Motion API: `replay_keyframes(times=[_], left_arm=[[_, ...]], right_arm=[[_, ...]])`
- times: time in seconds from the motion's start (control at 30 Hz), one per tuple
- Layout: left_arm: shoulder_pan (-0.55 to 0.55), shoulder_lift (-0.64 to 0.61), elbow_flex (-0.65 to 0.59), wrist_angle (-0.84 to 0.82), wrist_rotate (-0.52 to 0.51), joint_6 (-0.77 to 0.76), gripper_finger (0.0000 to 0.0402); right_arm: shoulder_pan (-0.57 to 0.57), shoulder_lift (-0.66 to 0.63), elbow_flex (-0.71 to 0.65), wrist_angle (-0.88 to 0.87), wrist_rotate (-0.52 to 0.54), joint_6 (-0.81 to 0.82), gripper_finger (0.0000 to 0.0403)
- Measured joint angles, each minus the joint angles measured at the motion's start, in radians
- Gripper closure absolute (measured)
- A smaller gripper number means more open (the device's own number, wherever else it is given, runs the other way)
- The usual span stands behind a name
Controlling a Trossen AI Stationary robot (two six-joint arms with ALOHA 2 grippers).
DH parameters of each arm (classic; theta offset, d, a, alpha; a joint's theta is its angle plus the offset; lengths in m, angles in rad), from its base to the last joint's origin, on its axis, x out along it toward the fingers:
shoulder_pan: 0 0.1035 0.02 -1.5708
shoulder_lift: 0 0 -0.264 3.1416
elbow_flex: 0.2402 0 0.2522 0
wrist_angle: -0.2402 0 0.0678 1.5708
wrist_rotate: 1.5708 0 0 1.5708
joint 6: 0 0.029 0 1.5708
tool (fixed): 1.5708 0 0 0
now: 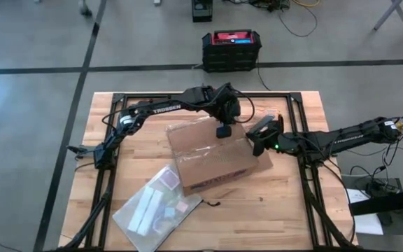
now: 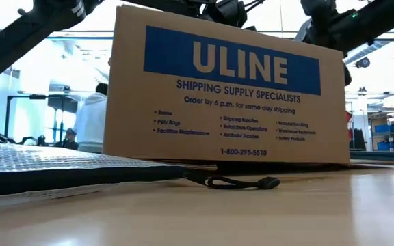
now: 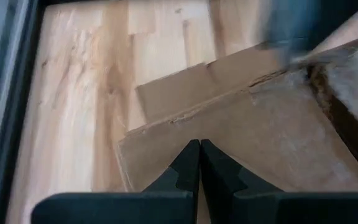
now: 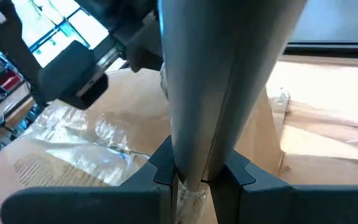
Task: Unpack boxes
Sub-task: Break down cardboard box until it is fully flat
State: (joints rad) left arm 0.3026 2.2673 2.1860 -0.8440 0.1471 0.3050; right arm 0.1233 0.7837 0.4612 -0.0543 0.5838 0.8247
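From overhead, one camera looks down at a slant on my whole butcher-block wooden table (image 1: 285, 203) and both my arms. A second sits at table-top height, very near the brown corrugated cardboard box with the blue ULINE label (image 2: 231, 92), facing level into the room behind. My left wrist camera looks past my closed left gripper (image 3: 200, 163) onto that box's flap; my right wrist camera looks past my right gripper (image 4: 197, 177) onto its taped top.

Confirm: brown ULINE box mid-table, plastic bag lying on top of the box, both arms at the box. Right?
Not quite. The plastic bag lies on the table beside the box, at its near left corner, not on top of it; the high view shows this. The rest holds: brown ULINE box mid-table, both arms at it.
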Motion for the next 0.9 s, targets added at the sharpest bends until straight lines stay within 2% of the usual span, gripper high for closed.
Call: replay_keyframes(times=[0.13,0.9], left_arm=[[0.003,0.000,0.000,-0.003,-0.037,-0.001,0.0402],[0.009,0.000,0.000,-0.017,-0.025,-0.011,0.0402]], right_arm=[[0.016,-0.006,0.011,-0.002,0.018,0.010,0.0363],[0.087,-0.047,0.021,-0.057,0.033,0.142,0.0363]])
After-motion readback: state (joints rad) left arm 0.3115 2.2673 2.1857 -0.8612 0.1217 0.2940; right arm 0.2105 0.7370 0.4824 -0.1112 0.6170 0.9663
